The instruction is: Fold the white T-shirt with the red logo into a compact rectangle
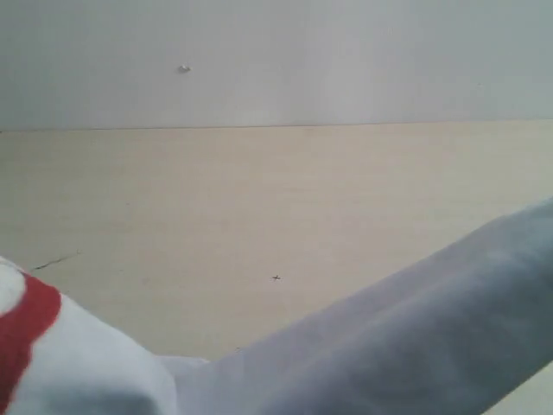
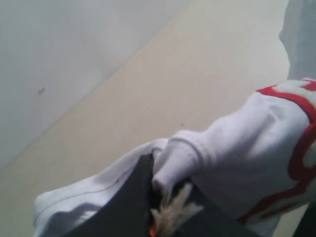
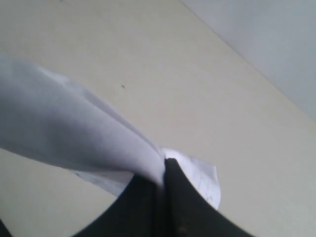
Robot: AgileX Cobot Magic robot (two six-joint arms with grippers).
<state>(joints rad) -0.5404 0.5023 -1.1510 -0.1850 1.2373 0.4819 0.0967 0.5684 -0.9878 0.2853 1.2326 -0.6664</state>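
The white T-shirt (image 1: 415, 328) hangs lifted close to the exterior camera, stretched across the lower part of that view, with a piece of the red logo (image 1: 26, 324) at the lower left. In the left wrist view my left gripper (image 2: 157, 185) is shut on a bunched part of the shirt (image 2: 232, 148) near the ribbed collar; an orange tag (image 2: 153, 230) peeks out between the black fingers, and the red logo (image 2: 298, 158) shows beside it. In the right wrist view my right gripper (image 3: 163, 170) is shut on a thin edge of the shirt (image 3: 64, 128).
A pale wooden table (image 1: 276, 199) lies below the raised cloth, ending at a grey wall (image 1: 276, 52) behind. A small dark mark (image 1: 276, 277) sits on the tabletop.
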